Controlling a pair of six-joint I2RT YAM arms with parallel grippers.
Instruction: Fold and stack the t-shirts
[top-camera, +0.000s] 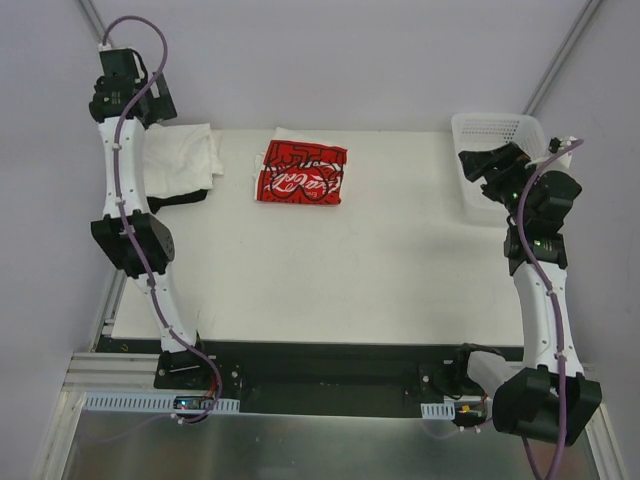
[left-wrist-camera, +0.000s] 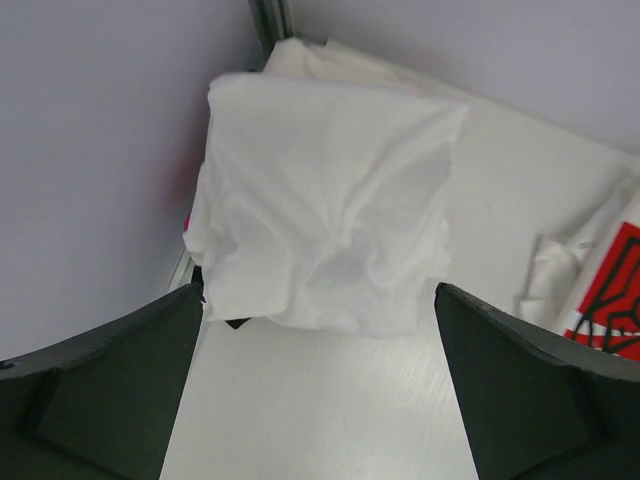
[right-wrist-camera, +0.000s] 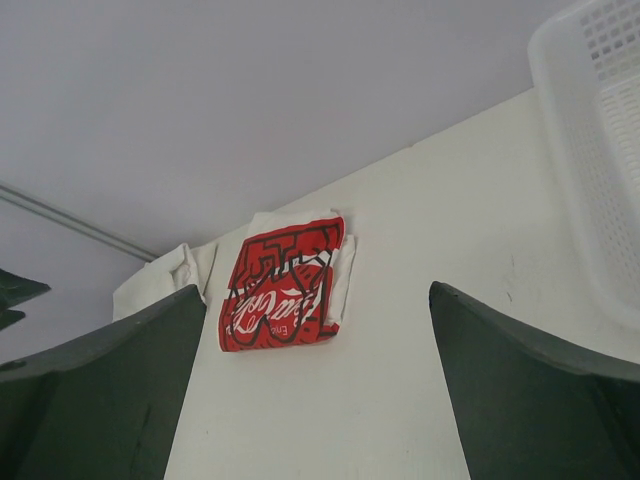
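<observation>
- The red t-shirt (top-camera: 303, 172) with white lettering and black line print is lying folded towards the far edge of the white surface (top-camera: 350, 270).
- A folded white shirt (top-camera: 285, 135) is lying under the red t-shirt, its edges showing past the red one's far side and along one side edge.
- To the left of the red t-shirt, a folded pile of white t-shirts (top-camera: 180, 155) is sitting at the far left corner of the surface, apart from the red one.
- A black t-shirt (top-camera: 180, 198) is peeking out from under the near edge of that pile; in the left wrist view only a small dark corner (left-wrist-camera: 237, 322) is showing.
- The left pincer (top-camera: 150, 105) is hanging above the white pile, left of the red t-shirt, with its jaws standing wide apart and gripping nothing.
- In the left wrist view the crumpled top of the white pile (left-wrist-camera: 330, 200) is filling the gap between the two dark fingers (left-wrist-camera: 120, 390).
- The right pincer (top-camera: 480, 168) is hovering well to the right of the red t-shirt, its jaws also spread wide and carrying nothing.
- A white mesh basket (top-camera: 495, 127) is standing at the far right corner, beyond the right pincer from the red t-shirt.
- The right wrist view is looking across the surface at the red t-shirt (right-wrist-camera: 285, 285), with the basket's wall (right-wrist-camera: 590, 150) at its right edge.
</observation>
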